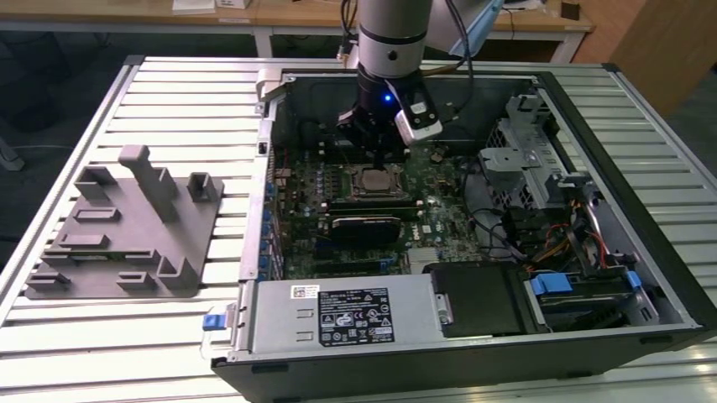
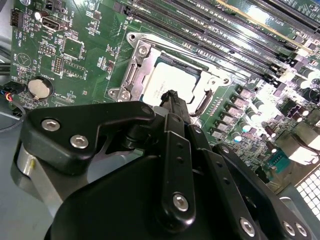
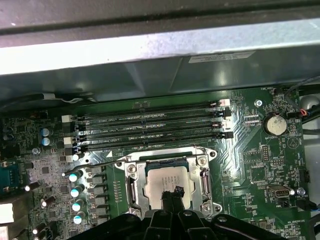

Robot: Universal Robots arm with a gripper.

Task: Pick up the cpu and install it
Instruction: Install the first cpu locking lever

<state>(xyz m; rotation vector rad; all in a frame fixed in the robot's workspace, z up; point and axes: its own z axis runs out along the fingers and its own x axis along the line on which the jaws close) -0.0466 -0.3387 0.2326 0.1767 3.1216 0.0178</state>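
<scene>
Exterior view: even overhead room light. The slatted table [image 1: 101, 336] is bright at the exterior view's left, and the computer case [image 1: 661, 277] interior is dimmer, with the motherboard [image 1: 442, 220] under soft shadow.

Second wrist view: glare washes out the capacitors [image 2: 300, 75]. The cpu [image 2: 172, 80] lid gleams pale. The gripper [image 2: 172, 97] body is dark and sharp.

First wrist view: a bright glare band lies along the case wall [image 3: 150, 47].

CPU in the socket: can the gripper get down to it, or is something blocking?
Probably yes. The cpu lies in the socket frame with its silver top bare, and the gripper hangs above it in the first wrist view. Nothing sits between them; the frame leaves little room at the sides.
</scene>
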